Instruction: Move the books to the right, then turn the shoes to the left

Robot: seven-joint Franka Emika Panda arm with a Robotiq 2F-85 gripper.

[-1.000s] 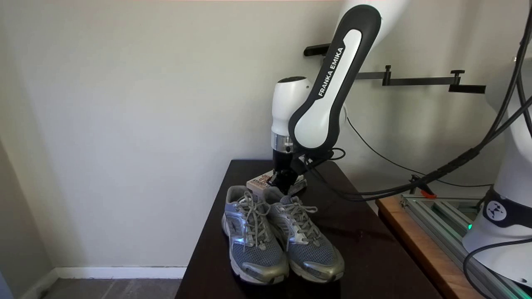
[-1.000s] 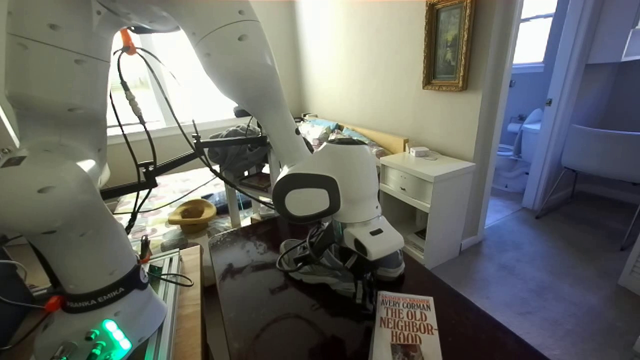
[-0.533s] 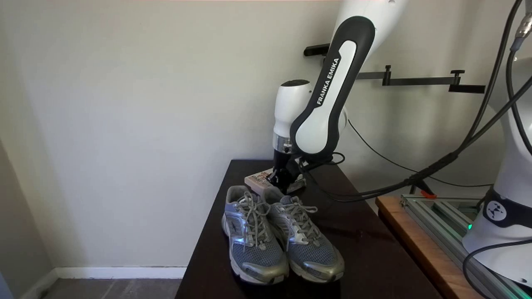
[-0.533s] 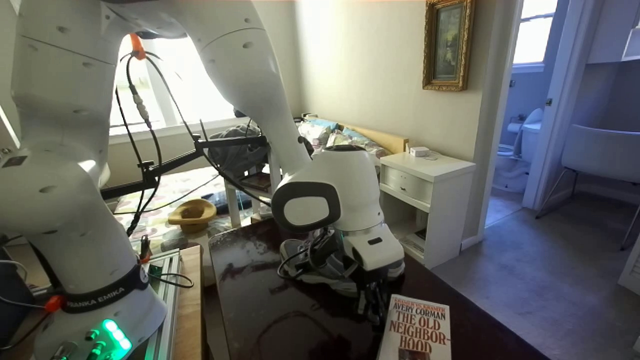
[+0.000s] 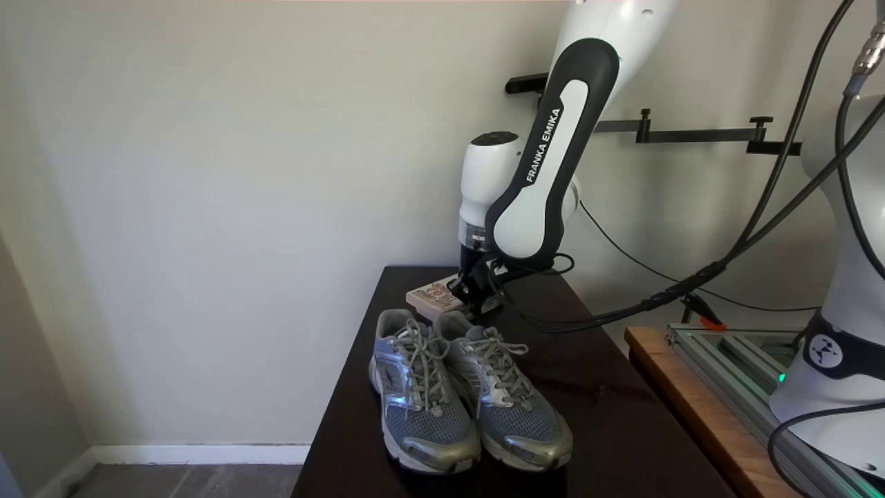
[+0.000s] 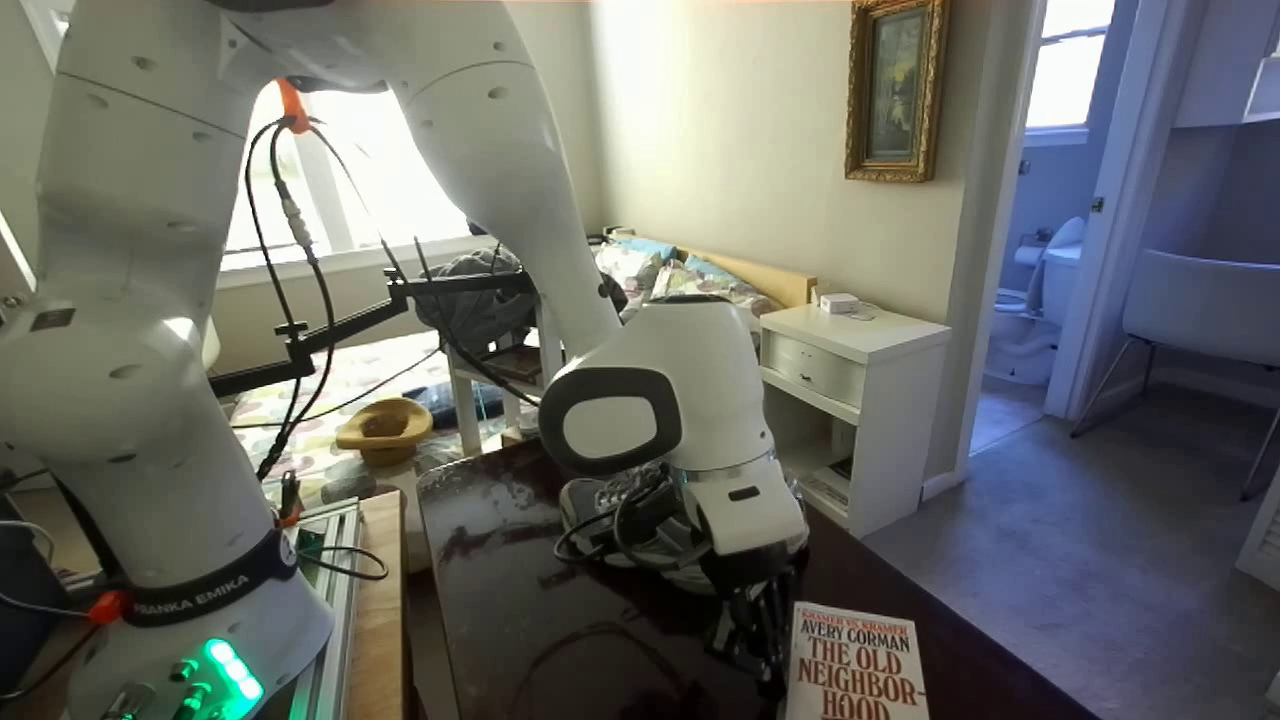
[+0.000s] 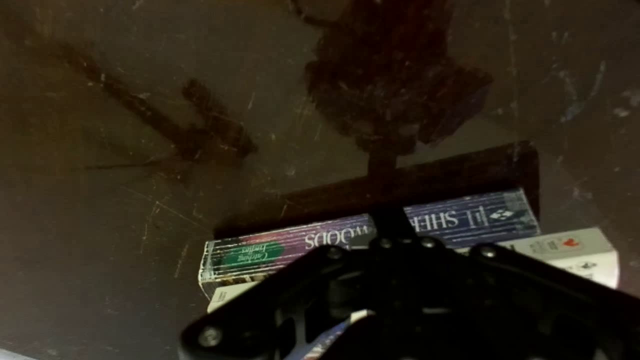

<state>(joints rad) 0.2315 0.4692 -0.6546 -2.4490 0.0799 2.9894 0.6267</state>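
Books (image 6: 857, 662) on table (image 6: 520, 610) (items (image 6: 828, 489) in nightstand (image 6: 895, 430))

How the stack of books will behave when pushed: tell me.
The stack of books will probably slide rather than tip, since it lies flat on the glossy table. The upper book might shift over the lower book, as the two seem merely laid one on the other. That lower one may bend fairly easily, given its creased purple spine.
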